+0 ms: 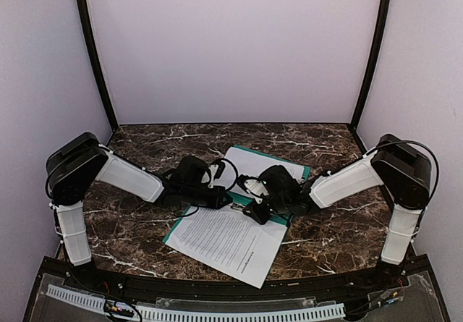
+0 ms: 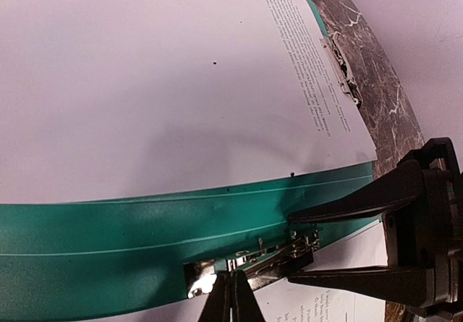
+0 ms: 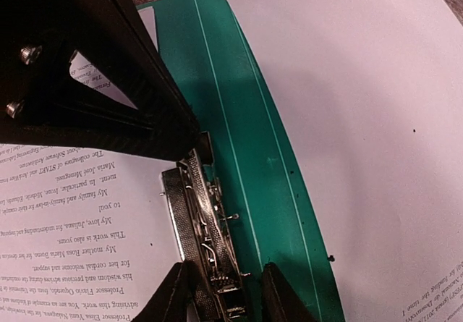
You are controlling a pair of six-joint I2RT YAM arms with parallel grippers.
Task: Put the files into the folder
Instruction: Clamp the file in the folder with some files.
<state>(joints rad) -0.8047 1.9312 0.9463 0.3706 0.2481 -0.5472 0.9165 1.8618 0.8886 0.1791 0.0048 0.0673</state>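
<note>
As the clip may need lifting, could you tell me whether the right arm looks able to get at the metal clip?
Probably yes: the right claw straddles one end of the metal clip, which lies uncovered on the folder; the shut left claw sits at its other end.

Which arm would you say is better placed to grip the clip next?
Probably right: the right gripper straddles the clip, jaws apart, while the left gripper is shut, tips at the clip's end.
</note>
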